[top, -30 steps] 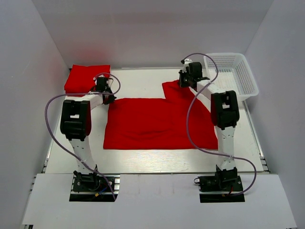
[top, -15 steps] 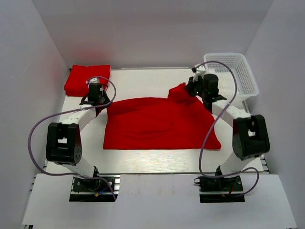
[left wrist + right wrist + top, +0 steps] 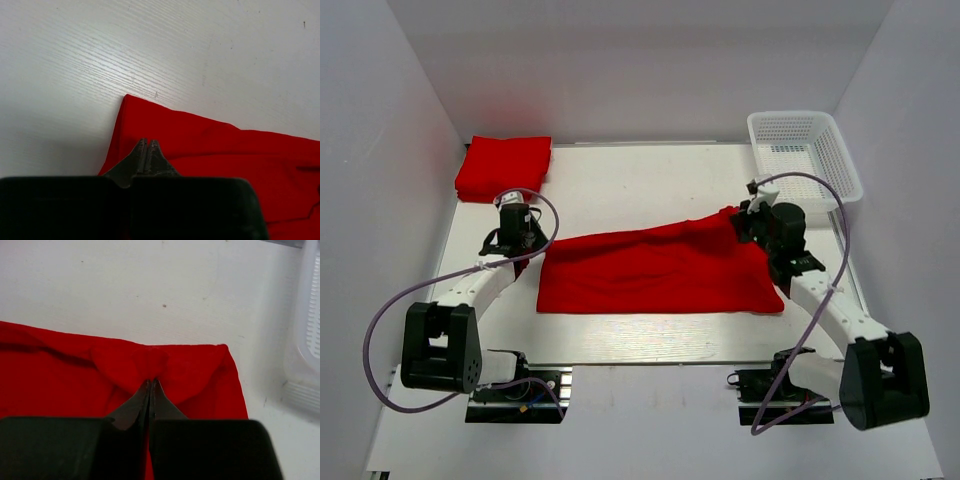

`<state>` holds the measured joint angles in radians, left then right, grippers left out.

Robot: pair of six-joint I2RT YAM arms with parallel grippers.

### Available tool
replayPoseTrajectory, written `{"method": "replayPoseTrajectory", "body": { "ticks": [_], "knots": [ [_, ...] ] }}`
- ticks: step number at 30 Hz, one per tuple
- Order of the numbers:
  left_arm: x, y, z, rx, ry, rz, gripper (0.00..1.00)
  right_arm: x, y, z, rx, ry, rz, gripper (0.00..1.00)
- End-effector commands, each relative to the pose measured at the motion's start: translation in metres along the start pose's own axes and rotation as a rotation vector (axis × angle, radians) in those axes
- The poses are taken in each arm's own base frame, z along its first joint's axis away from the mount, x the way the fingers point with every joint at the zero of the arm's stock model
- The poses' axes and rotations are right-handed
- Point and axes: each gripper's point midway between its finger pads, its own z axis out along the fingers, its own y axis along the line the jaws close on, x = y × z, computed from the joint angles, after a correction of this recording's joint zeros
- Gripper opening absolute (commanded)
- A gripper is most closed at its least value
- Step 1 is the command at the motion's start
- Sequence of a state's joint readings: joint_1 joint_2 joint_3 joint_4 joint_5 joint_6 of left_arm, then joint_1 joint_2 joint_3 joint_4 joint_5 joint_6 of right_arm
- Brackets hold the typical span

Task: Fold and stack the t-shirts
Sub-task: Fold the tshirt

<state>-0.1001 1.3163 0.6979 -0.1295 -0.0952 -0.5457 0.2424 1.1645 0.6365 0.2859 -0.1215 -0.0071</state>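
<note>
Top external — t-shirt [image 3: 655, 275] pinched: left gripper [image 3: 540, 243], right gripper [image 3: 744, 222].

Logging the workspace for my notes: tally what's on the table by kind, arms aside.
red t-shirt at mid-table: 1
folded red t-shirt pile: 1 (layers inside can't be counted)
white mesh basket: 1
Total: 3

Both arms are extended forward from their bases, elbows set low and splayed outward. The left gripper [image 3: 148, 145] and the right gripper [image 3: 151, 384] are each pinched closed on the t-shirt [image 3: 650, 270] — fingertips pressed together.
</note>
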Motion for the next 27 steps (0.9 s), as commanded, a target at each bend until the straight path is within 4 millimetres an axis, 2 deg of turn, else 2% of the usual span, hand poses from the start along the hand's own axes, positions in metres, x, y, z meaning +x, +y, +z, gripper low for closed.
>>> {"method": "replayPoseTrajectory", "body": {
  "ticks": [1, 3, 5, 7, 8, 10, 11, 15, 16, 19, 21, 22, 23, 24, 25, 27],
  "knots": [
    [-0.009, 0.003, -0.007, -0.009, -0.044, -0.02, 0.0, 0.006, -0.009, -0.019, 0.069, -0.001, 0.0, 0.0],
    [-0.005, 0.005, -0.006, -0.014, -0.036, -0.019, 0.0, 0.02, -0.01, -0.028, 0.083, 0.023, 0.004, 0.0],
    [-0.005, 0.005, -0.006, -0.014, -0.036, -0.019, 0.0, 0.019, -0.008, -0.035, 0.088, 0.011, 0.026, 0.0],
    [-0.001, 0.009, -0.004, -0.033, -0.023, -0.017, 0.0, 0.038, -0.012, -0.04, 0.121, 0.058, 0.067, 0.0],
    [-0.001, 0.009, -0.004, -0.033, -0.023, -0.017, 0.0, 0.037, -0.015, -0.045, 0.15, 0.048, 0.081, 0.0],
    [-0.003, 0.012, -0.004, -0.049, -0.032, -0.017, 0.0, 0.052, -0.014, -0.05, 0.165, 0.074, 0.13, 0.0],
    [-0.003, 0.012, -0.004, -0.049, -0.032, -0.017, 0.0, 0.053, -0.014, -0.055, 0.171, 0.061, 0.135, 0.0],
    [0.002, 0.022, -0.002, -0.093, -0.026, -0.022, 0.0, 0.065, -0.005, -0.064, 0.14, 0.057, 0.166, 0.0],
    [0.005, 0.023, -0.003, -0.099, -0.016, -0.021, 0.0, 0.078, 0.001, -0.066, 0.112, 0.089, 0.178, 0.0],
    [0.014, 0.028, -0.001, -0.122, 0.019, -0.036, 0.0, 0.098, 0.002, -0.07, 0.13, 0.116, 0.23, 0.0],
    [0.025, 0.034, -0.001, -0.152, 0.059, -0.055, 0.1, 0.091, -0.004, -0.074, 0.178, 0.064, 0.284, 0.0],
    [0.032, 0.04, -0.004, -0.183, 0.085, -0.061, 0.15, 0.097, -0.012, -0.079, 0.254, 0.085, 0.357, 0.1],
    [0.031, 0.045, -0.007, -0.202, 0.083, -0.074, 0.53, 0.089, -0.016, -0.082, 0.287, 0.077, 0.388, 0.27],
    [0.026, 0.046, -0.01, -0.218, 0.067, -0.09, 0.77, 0.09, -0.019, -0.089, 0.332, 0.113, 0.428, 0.45],
    [0.029, 0.051, -0.016, -0.247, 0.075, -0.096, 0.99, 0.101, -0.026, -0.098, 0.403, 0.165, 0.438, 0.9],
    [0.01, 0.049, -0.027, -0.252, 0.011, -0.121, 1.0, 0.086, -0.031, -0.107, 0.451, 0.162, 0.468, 0.9]
  ]
}}
